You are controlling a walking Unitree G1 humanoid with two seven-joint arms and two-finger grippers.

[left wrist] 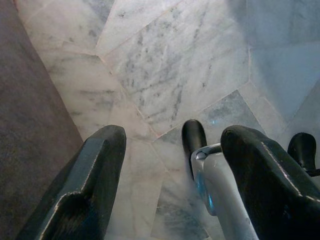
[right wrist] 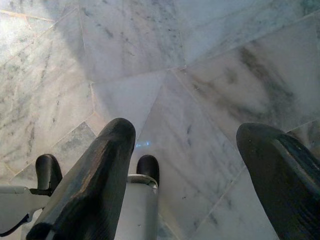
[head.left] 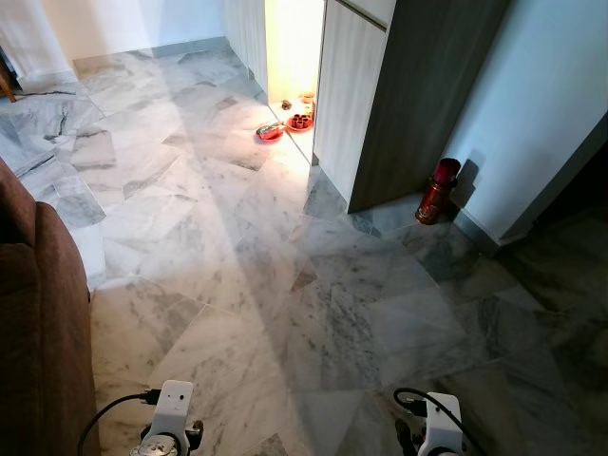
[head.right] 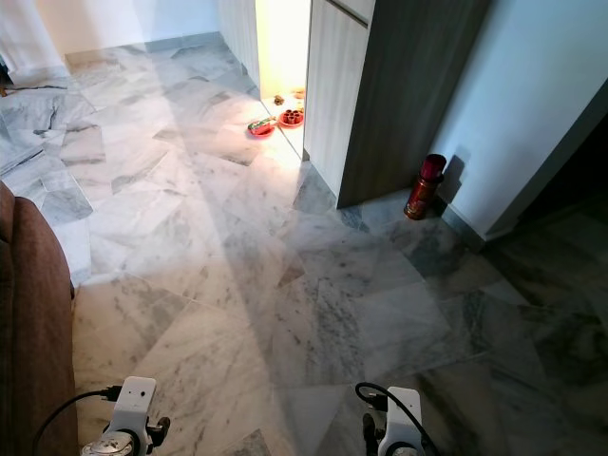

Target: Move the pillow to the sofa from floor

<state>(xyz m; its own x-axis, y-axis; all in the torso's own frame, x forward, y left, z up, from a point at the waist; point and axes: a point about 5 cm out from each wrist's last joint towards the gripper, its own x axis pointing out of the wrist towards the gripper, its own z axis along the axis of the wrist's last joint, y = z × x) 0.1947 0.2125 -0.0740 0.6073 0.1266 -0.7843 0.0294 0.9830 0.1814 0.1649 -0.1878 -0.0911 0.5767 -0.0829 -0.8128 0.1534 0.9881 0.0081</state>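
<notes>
No pillow anywhere on the grey-veined white marble floor ahead of us, so we judge the step in hand is searching. We cannot tell where the pillow lies. To do it well we should turn and scan slowly, keeping the brown fabric sofa in sight as the drop-off reference, and check the floor near its base.

The sofa sits at our left edge, its side just beside the left arm. Ahead stands a dark wood-grain cabinet with pale slatted doors. A dark red cylindrical bottle stands on the floor against the pale blue wall, just beside the cabinet. Small red bowls sit in the lit gap by the cabinet, well apart from us.

Both arms hang low at our sides, wrists at the bottom of the head views, fingers pointing down at the floor.

Left gripper: two black fingers spread wide, nothing between them, bare marble and the sofa's edge below. Right gripper: black fingers also spread wide, holding nothing, marble below. Our black feet show beneath both.

Risk as we judge it: turning too fast blurs the view and we miss the pillow, and the left arm is close enough to brush the sofa.
</notes>
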